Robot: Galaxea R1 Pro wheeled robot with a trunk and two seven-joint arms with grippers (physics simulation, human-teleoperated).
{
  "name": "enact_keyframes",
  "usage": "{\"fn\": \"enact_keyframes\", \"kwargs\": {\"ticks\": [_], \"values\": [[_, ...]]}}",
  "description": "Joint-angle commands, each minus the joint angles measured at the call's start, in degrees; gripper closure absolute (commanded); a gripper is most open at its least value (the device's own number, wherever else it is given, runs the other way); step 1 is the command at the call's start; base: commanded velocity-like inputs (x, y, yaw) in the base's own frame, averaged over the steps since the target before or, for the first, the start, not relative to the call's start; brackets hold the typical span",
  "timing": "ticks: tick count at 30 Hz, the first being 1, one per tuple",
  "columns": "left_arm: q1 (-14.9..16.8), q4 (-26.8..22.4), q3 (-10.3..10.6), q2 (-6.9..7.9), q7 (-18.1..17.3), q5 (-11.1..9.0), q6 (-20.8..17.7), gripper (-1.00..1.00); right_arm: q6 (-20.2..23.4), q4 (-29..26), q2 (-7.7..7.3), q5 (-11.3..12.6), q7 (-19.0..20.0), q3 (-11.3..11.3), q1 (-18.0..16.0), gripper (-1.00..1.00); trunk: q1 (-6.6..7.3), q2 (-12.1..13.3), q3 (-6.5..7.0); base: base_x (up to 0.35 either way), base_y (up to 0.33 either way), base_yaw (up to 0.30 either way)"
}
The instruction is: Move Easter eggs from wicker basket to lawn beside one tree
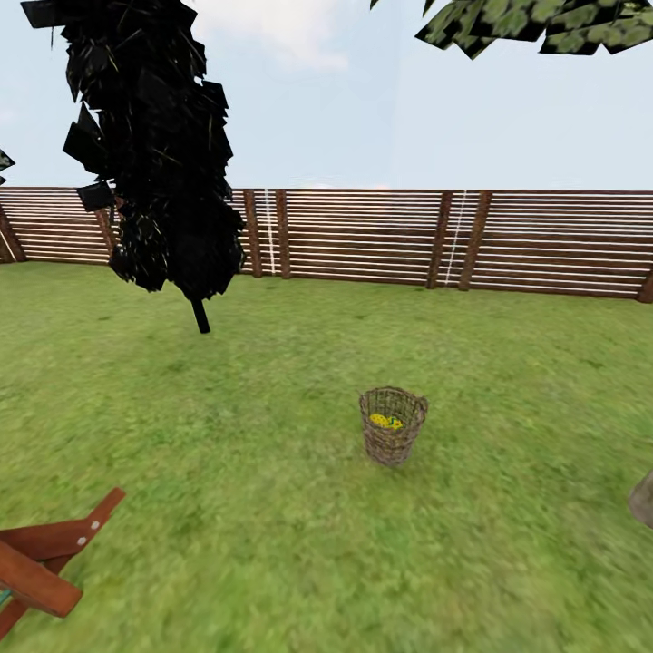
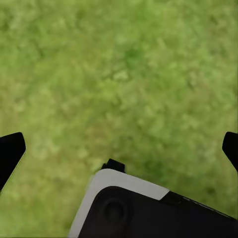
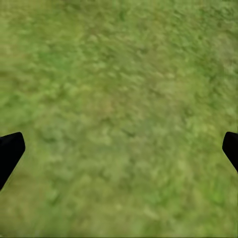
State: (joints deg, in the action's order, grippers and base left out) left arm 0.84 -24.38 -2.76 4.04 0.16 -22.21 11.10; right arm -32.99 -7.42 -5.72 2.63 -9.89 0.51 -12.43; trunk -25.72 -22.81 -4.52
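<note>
Standing upright on the lawn, right of centre and well short of the far fence, the wicker basket is showing the yellow Easter eggs through its open weave. Judged from their look, the eggs are handling as light, smooth, rounded and slip-prone, so each is best pinched across its widest middle from above the rim. Both wrist views are showing the left claw and right claw spread wide over grass, holding nothing.
</note>
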Motion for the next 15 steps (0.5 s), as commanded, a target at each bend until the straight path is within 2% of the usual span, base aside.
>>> {"fn": "enact_keyframes", "kwargs": {"ticks": [1,10,15], "values": [[0.0,0.0,0.1,0.01,0.0,-0.5,0.1,-1.00,-0.2,0.0,0.00,0.3,0.1,0.0,0.0,-1.00,-0.06,-0.1,-0.12,0.321,0.171,0.000],[0.0,0.0,0.1,0.01,0.0,-0.5,0.1,-1.00,-0.2,0.0,0.00,0.3,0.1,0.0,0.0,-1.00,-0.06,-0.1,-0.12,0.321,0.159,0.000],[0.0,0.0,0.1,-0.08,0.0,-0.5,0.1,-1.00,-0.3,0.0,0.00,0.3,0.0,0.0,0.0,-1.00,-0.06,-0.1,-0.12,0.328,0.027,0.000]]}}
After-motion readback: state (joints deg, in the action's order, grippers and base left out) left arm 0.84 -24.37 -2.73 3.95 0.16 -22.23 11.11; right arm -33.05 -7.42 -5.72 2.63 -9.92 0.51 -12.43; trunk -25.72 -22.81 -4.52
